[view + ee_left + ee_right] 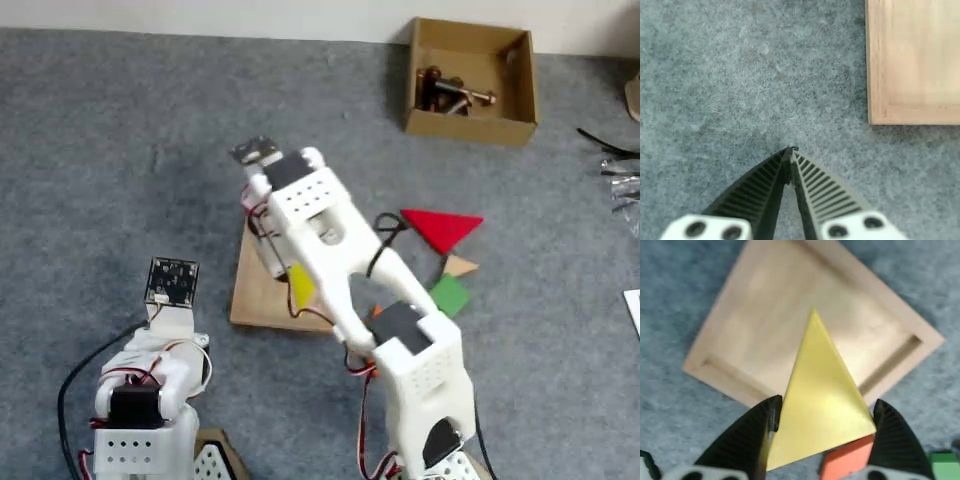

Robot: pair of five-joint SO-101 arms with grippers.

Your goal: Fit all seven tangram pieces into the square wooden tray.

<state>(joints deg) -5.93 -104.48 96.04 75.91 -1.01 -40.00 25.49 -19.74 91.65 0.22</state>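
The square wooden tray [765,325] lies on the grey carpet, its recess bare. My right gripper [827,404] is shut on a yellow triangle [820,400] and holds it over the tray's near corner. In the high view the right arm [330,250] stretches across the tray [255,295], with the yellow triangle [300,285] peeking out beneath it. A red triangle [440,228], a tan piece [460,265], a green square [450,295] and an orange piece [847,460] lie beside the tray. My left gripper [791,150] is shut and empty over carpet, apart from a tray corner [880,112].
A cardboard box [470,80] holding small metal parts stands at the back right. Cables and loose items lie at the right edge [615,170]. Bare carpet spreads to the left of the tray.
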